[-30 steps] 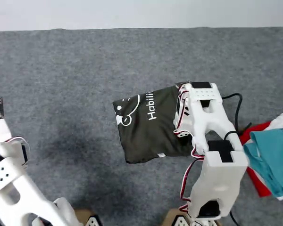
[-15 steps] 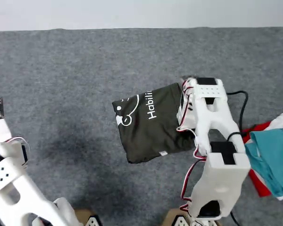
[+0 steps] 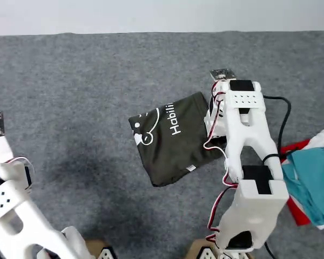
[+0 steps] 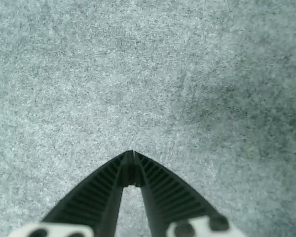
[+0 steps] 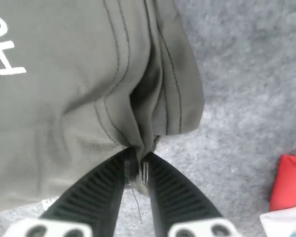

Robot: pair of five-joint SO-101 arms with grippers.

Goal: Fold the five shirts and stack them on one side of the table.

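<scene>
A folded dark olive shirt [image 3: 170, 141] with white print lies in the middle of the grey table. My right gripper [image 5: 136, 160] is shut on the shirt's [image 5: 89, 79] bunched edge, pinching the cloth between its black fingers. In the high view that arm [image 3: 242, 129] stands over the shirt's right edge. A stack of folded shirts, teal [image 3: 313, 178], red [image 3: 291, 205] and white, lies at the right edge of the table. My left gripper [image 4: 133, 160] is shut on nothing and hangs over bare grey cloth at the near left; its arm [image 3: 11, 210] shows at the lower left.
The grey table cover [image 3: 75, 97] stretches bare across the left and the back. A red shirt corner [image 5: 288, 182] lies close to the right gripper. The arm bases [image 3: 210, 251] stand at the front edge.
The right arm has moved back and slightly right with the shirt's edge in its gripper, dragging the olive shirt a little. The left arm has not moved.
</scene>
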